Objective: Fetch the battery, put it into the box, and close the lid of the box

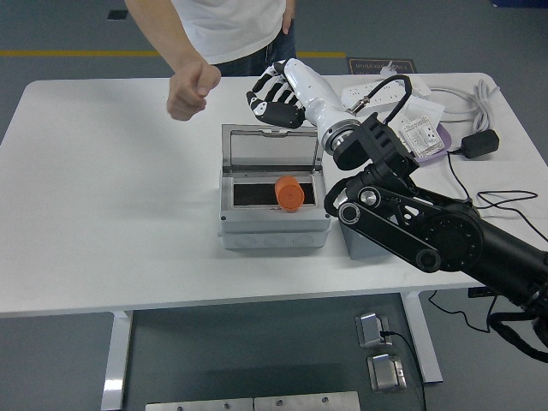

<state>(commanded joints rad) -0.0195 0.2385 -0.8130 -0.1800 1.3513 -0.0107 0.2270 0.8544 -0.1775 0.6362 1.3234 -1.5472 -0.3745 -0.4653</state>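
The orange battery (289,193) lies inside the grey box (274,229), while the right hand (276,96), fingers curled and empty, hovers high above the upright lid (271,151), a stiff, light, hinged panel best pushed at its top edge.

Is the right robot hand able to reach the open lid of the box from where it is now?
Probably yes. The right robot hand hovers well above the raised lid, and nothing stands between them.

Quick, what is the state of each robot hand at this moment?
Left hand: not in view.
Right hand: fingers curled, holding nothing, raised above the box's open lid.
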